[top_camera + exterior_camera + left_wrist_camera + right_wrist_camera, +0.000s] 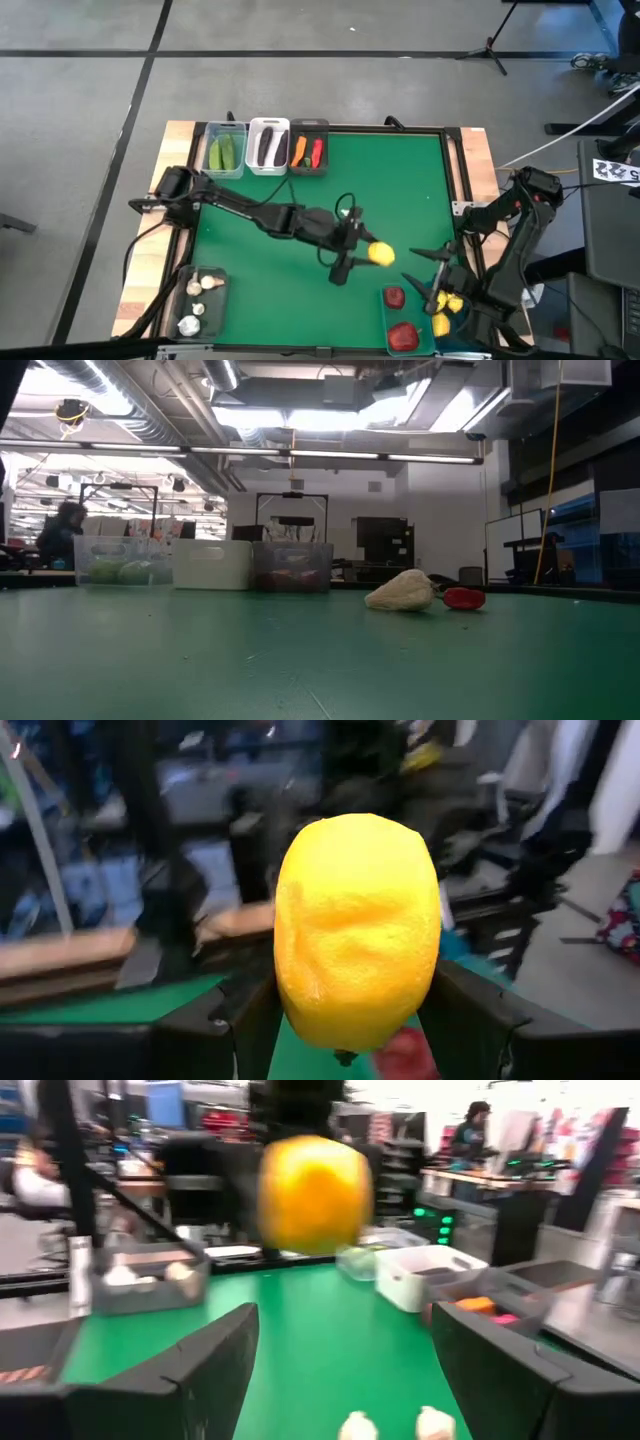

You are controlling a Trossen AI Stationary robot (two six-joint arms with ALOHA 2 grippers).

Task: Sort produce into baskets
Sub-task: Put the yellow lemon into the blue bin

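Note:
My left gripper (368, 254) is over the middle of the green table and is shut on a yellow lemon (382, 254), which fills the left wrist view (355, 930). My right gripper (437, 272) is open and empty at the table's right. It faces the lemon (315, 1195) from just to the right of it. A white garlic bulb (400, 592) and a small red piece (463, 598) lie on the table. Cucumbers lie in the clear bin (226, 150), eggplants in the white bin (268, 145), and carrot and chili in the dark grey bin (309, 150). My left gripper pinches the lemon between its two fingers, one on each of its opposite sides (290, 990). The fingers (245, 1020) come at it from the table's left and point toward the right edge. The lemon sticks out past the fingertips, lifted clear of the table.
A dark bin with garlic bulbs (200, 300) stands at the near left corner. Two teal bins stand at the near right, one with red fruit (400, 322) and one with lemons (450, 310). Two small white pieces (355, 1426) lie on the table below my left gripper.

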